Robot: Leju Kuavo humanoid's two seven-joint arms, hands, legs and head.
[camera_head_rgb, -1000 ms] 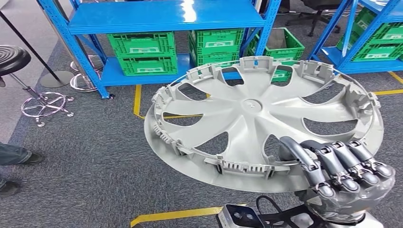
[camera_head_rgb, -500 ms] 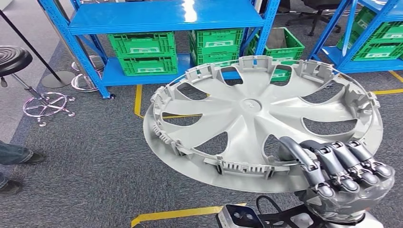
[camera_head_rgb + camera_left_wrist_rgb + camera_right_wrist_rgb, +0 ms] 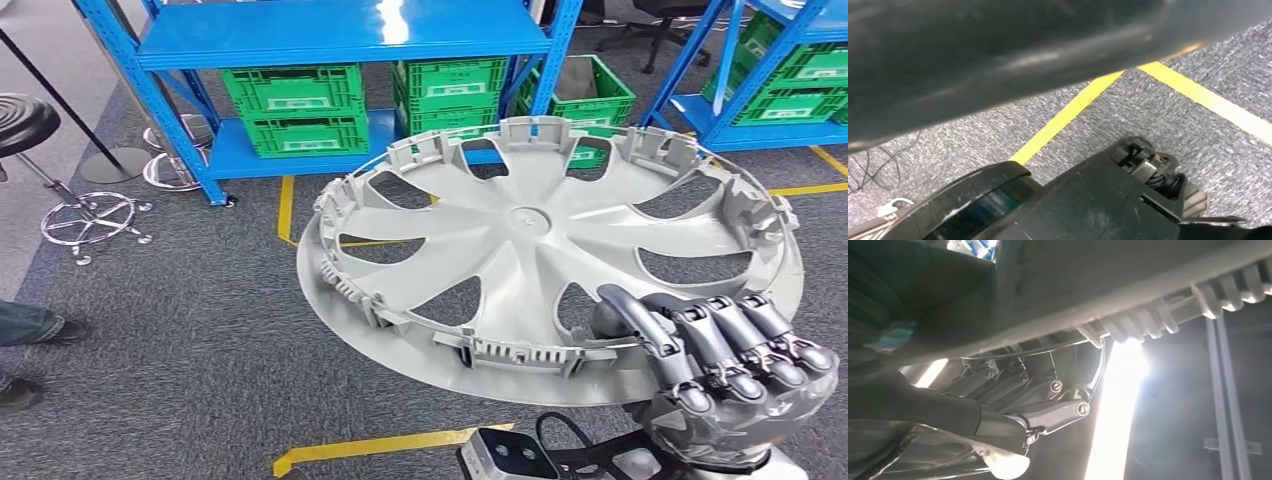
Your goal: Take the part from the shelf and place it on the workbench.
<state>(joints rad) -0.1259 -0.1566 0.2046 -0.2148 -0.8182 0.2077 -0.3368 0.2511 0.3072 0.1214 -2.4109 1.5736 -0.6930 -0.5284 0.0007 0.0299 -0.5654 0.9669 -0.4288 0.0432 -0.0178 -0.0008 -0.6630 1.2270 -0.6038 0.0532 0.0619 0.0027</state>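
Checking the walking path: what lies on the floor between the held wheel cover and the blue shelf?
Bare grey carpet crossed by a yellow tape line, in the head view, between the wheel cover and the blue shelf.

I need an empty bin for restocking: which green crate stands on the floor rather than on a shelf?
The open green crate on the grey carpet between the two blue racks; the other crates sit on blue shelf boards.

Grey carpet floor marked with yellow tape lines. A blue metal shelf rack stands at the back with green plastic crates on its lowest level; a second blue rack with more green crates stands to the right. A black stool on a chrome base stands at the left, near a person's shoe.
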